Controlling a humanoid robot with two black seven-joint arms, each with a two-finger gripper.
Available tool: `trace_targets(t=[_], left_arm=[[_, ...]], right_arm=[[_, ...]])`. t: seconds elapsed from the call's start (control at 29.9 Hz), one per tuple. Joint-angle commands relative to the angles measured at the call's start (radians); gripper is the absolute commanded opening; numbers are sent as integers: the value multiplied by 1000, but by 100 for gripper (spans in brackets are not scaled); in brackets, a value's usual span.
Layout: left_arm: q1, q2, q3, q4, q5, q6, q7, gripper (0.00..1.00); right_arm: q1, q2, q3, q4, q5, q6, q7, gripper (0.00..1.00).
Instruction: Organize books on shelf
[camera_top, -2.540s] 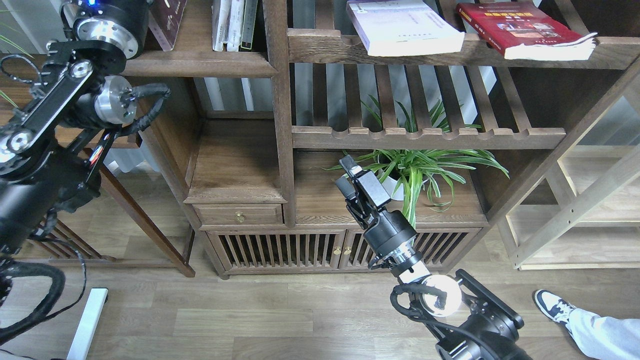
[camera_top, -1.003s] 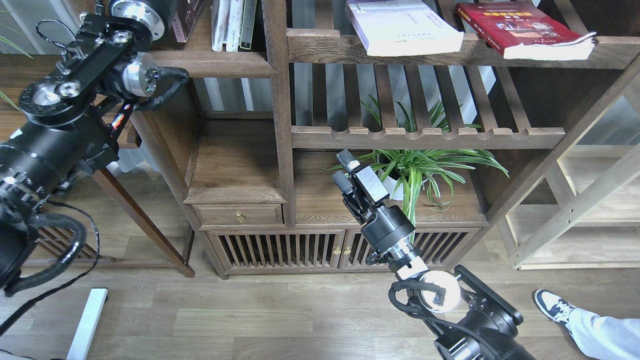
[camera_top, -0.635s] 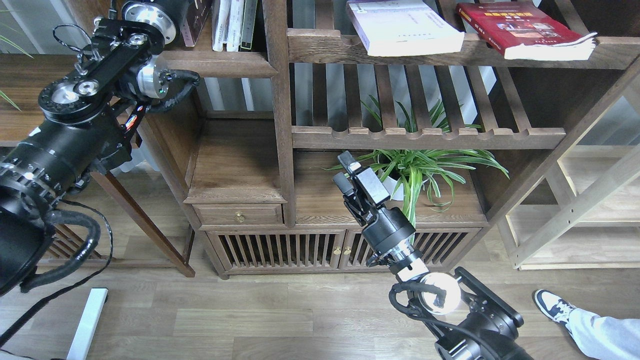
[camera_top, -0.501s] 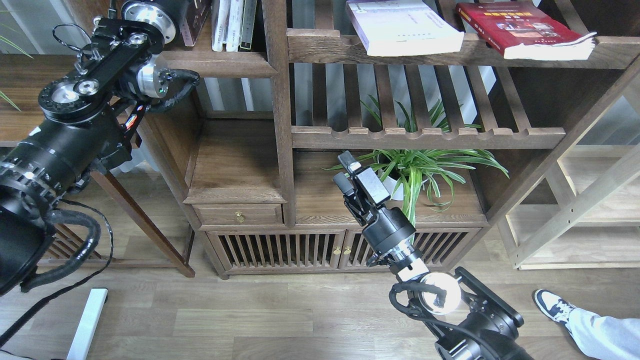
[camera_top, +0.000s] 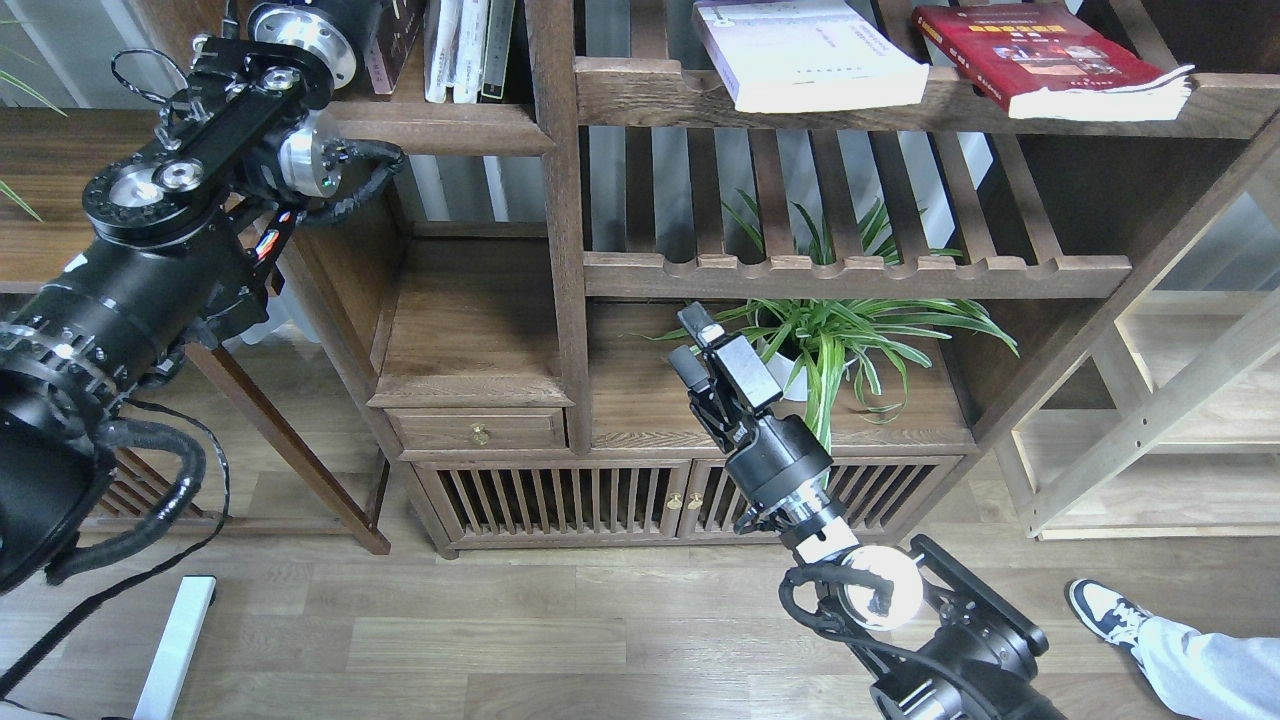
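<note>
At the shelf front edge, white book and red book overhang; right gripper fingers apart, holding nothing; left gripper state cannot be told.

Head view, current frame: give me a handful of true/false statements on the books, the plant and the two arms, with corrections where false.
1. The thick white paperback book lies flat on the upper right shelf board. True.
2. The thick red paperback book with the yellow title band stands upright between other books. False: it lies flat, to the right of the white one, its corner jutting past the shelf edge.
3. The right gripper holds a book. False: it holds nothing and hangs in front of the lower shelf.
4. The green striped-leaf potted plant sits beneath the slatted shelf. True.
5. The left arm's far end runs out of view at the top edge, near the dark maroon book. True.
</note>
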Motion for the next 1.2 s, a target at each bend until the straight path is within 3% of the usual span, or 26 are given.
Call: trace_targets(t=[0.0, 0.13, 0.37, 1.17], left_arm=[[0, -7, 0, 11, 0, 1, -2, 13], [0, -10, 0, 13, 0, 1, 0, 15], [0, -11, 11, 25, -2, 1, -9, 27], [-41, -25, 8, 24, -32, 1, -49, 27]], right_arm=[[0, 0, 0, 0, 2, 0, 0, 98], [-2, 0, 0, 0, 2, 0, 0, 98], [-2, 0, 0, 0, 2, 0, 0, 98], [-25, 0, -9, 0, 0, 0, -2, 98]])
